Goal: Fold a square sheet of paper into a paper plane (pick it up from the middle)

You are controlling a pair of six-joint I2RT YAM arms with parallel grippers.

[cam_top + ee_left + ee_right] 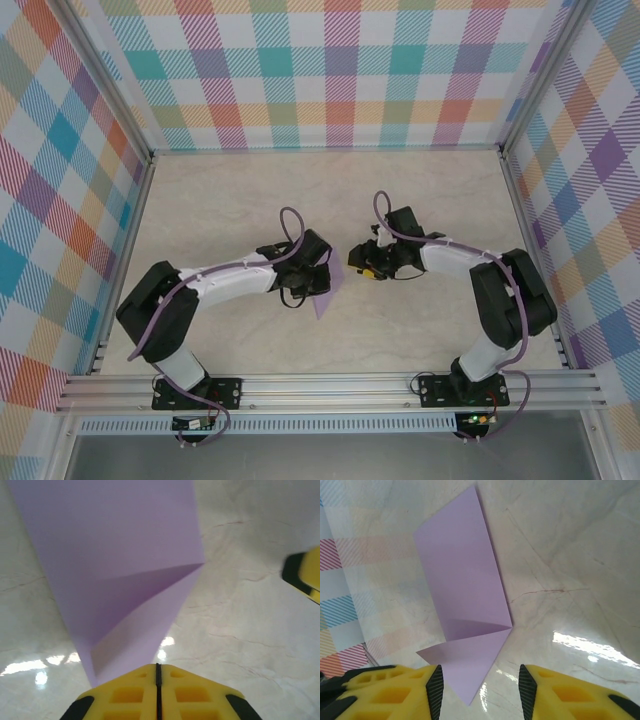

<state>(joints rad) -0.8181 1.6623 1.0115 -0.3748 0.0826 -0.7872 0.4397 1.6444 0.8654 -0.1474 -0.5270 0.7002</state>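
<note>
The lavender sheet of paper [328, 297] lies flat on the table between my two grippers. It is folded into a long strip [462, 565] with one end turned over as a triangular flap [470, 665]. My left gripper [158, 668] is shut, its yellow fingers pressed together right at the near edge of the folded paper [120, 565]; nothing shows between its pads. My right gripper [480, 685] is open and low over the table, with the flap's pointed tip lying beyond its fingers, touching neither. From above, the left gripper [318, 272] and right gripper [360, 265] face each other closely across the paper.
The marbled tabletop [430, 200] is fenced by checked walls [340, 70] and an aluminium rail [330, 385] at the near edge. A yellow finger of the right gripper [306, 574] pokes into the left wrist view at the right.
</note>
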